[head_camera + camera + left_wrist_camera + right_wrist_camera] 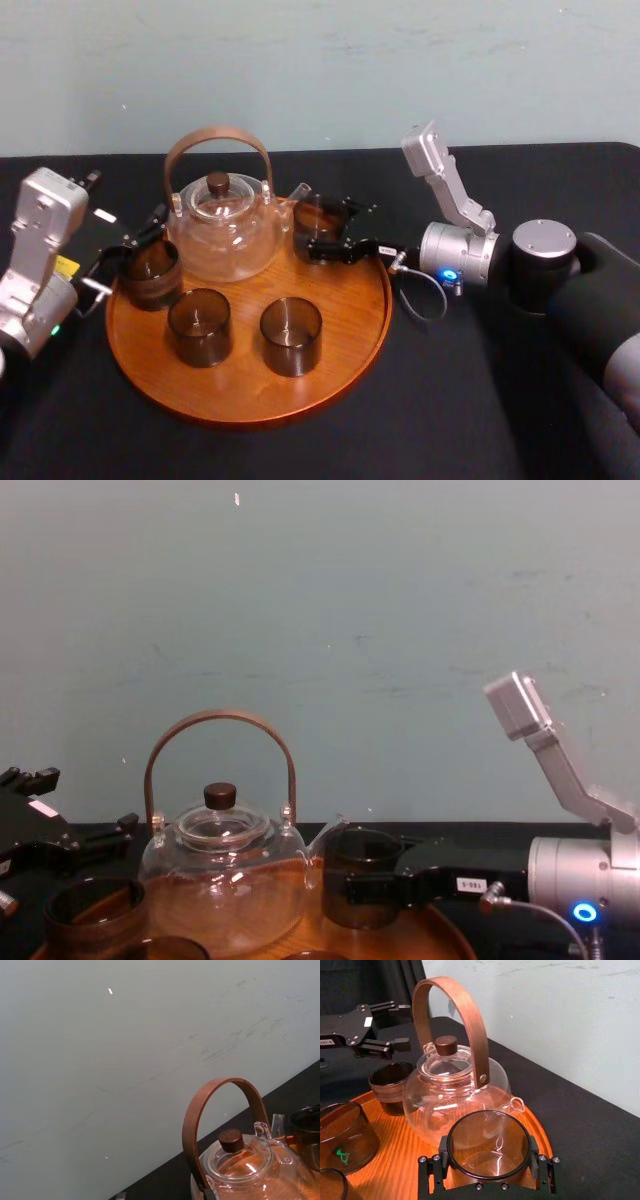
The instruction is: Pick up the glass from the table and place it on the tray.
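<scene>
The left gripper [405, 1025] hangs at the tray's left edge with its fingers spread wide and nothing between them. It is just behind a dark glass [150, 275] that stands on the wood inside the rim. Two more glasses [200, 325] [291, 336] stand near the front edge of the tray [350, 330]. The clear teapot [222, 225] takes up the rear middle, its spout pointing right.

The held glass [487, 1145] is at the tray's rear right, just beside that spout. The right gripper [328, 228] is closed on it, one jaw on each side of the wall, reaching in over the right rim. Whether the base already rests on the wood or hangs just above it I cannot tell.

The glass looks light, stiff and thin-walled, smooth enough to slip and likely to crack under a hard squeeze or a knock. A hold across the wall below the lip, as here, seems the best one: firm enough to stop sliding, no tighter.

Room is tight to its left, where the spout and the teapot's glass belly are close enough to clip. Toward the tray's front right there is bare wood. The rim is low, so the right gripper could probably back out rightward over it onto the open black counter [430, 400].
</scene>
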Motion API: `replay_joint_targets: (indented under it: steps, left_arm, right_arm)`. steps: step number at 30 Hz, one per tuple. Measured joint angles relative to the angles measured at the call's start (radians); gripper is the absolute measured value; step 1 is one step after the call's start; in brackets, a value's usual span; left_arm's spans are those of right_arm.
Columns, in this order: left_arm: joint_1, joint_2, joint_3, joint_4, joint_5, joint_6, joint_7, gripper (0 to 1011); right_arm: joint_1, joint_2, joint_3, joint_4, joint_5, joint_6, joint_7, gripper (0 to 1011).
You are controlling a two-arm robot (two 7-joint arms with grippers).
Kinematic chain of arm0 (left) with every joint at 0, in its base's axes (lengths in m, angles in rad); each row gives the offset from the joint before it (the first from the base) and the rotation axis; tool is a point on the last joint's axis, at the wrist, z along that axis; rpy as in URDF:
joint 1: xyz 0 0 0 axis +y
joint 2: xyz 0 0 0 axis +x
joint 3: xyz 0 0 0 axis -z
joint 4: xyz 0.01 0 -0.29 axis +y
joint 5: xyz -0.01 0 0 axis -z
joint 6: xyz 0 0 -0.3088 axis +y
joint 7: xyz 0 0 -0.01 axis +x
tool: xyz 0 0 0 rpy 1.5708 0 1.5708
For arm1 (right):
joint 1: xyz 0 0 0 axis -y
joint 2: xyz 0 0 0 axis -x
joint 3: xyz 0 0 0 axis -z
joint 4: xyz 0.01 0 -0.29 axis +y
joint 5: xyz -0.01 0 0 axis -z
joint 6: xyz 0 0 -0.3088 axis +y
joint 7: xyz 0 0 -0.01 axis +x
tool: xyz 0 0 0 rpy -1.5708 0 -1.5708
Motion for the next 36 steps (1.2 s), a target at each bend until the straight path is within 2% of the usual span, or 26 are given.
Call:
replay_joint_targets:
  steps: [10, 16, 36]
  left_arm:
    - [0.0, 0.0, 0.0, 0.0, 0.0, 0.0, 0.0, 1001]
    - [0.0, 0.0, 0.0, 0.0, 0.0, 0.0, 0.0, 1001]
    - [0.0, 0.0, 0.0, 0.0, 0.0, 0.0, 0.0, 1001]
  right_arm:
    - [-0.042, 0.027, -0.014, -0.092, -0.001, 0.051, -0.019, 905]
    - [-0.055, 0.039, -0.024, -0.121, 0.004, 0.07, -0.03, 905]
    - [-0.06, 0.047, -0.05, -0.134, 0.008, 0.097, -0.054, 905]
